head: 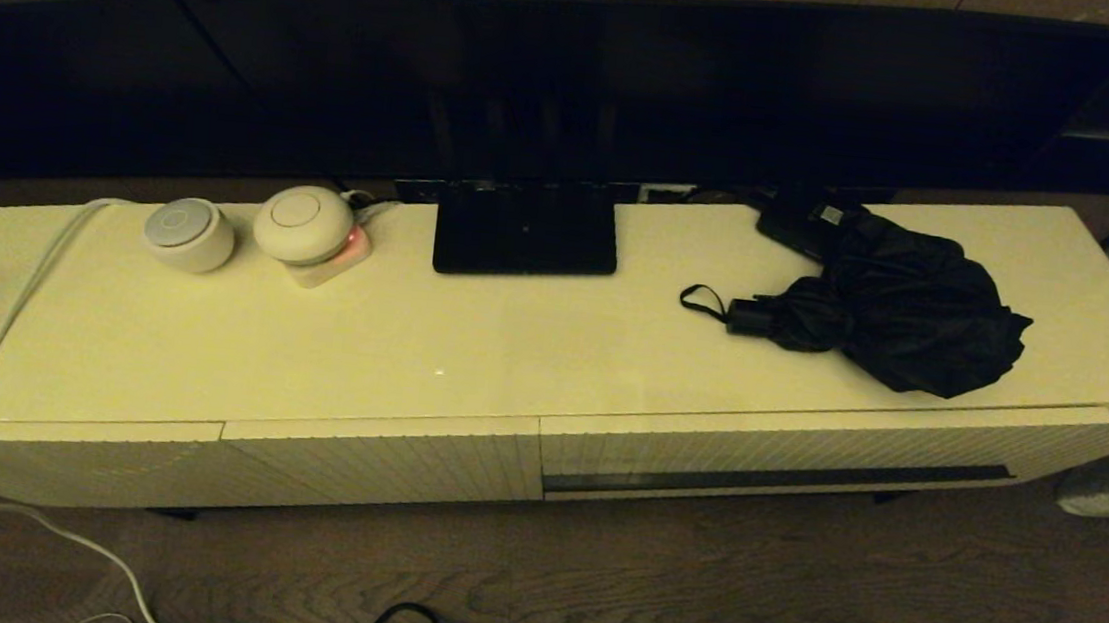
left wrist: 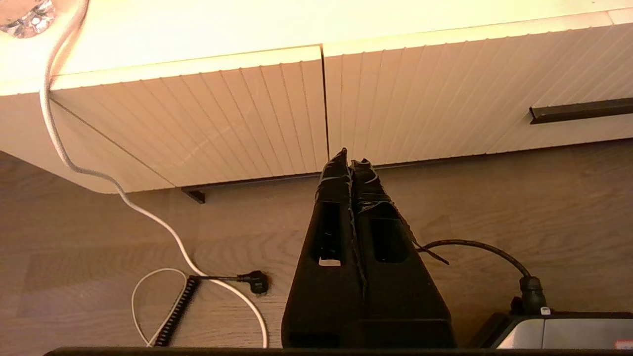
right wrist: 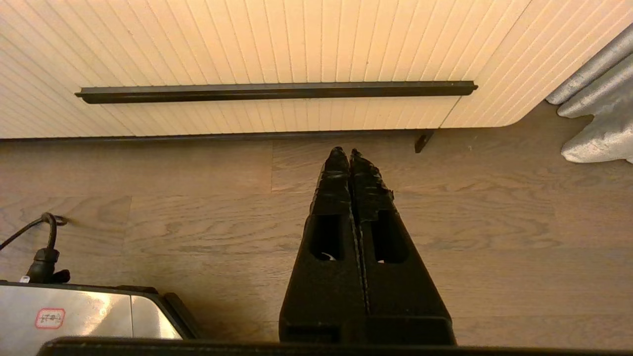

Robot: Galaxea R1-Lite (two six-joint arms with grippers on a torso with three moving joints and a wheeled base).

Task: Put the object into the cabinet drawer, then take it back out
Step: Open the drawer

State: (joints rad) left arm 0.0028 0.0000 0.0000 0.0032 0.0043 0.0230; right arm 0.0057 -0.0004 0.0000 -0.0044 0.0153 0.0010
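The black folding umbrella (head: 901,307) lies on the right part of the cabinet top, its fabric bunched, its short handle (head: 753,317) and thin wrist loop (head: 701,301) pointing left. Below it the wide ribbed cream drawer (head: 803,449) is pushed in flush, its long dark slot handle (head: 771,478) (right wrist: 274,91) facing me. Neither arm shows in the head view. My right gripper (right wrist: 345,152) hangs shut over the floor in front of the slot handle. My left gripper (left wrist: 350,158) is shut too, low before the seam between the ribbed fronts.
A monitor base (head: 526,234) stands at the back middle, a small black box (head: 803,223) behind the umbrella. Two round white devices (head: 190,232) (head: 306,223) sit at the left, and a white cable (head: 1,323) drapes over the front edge near the left end. Grey curtain (right wrist: 598,118) hangs at the right.
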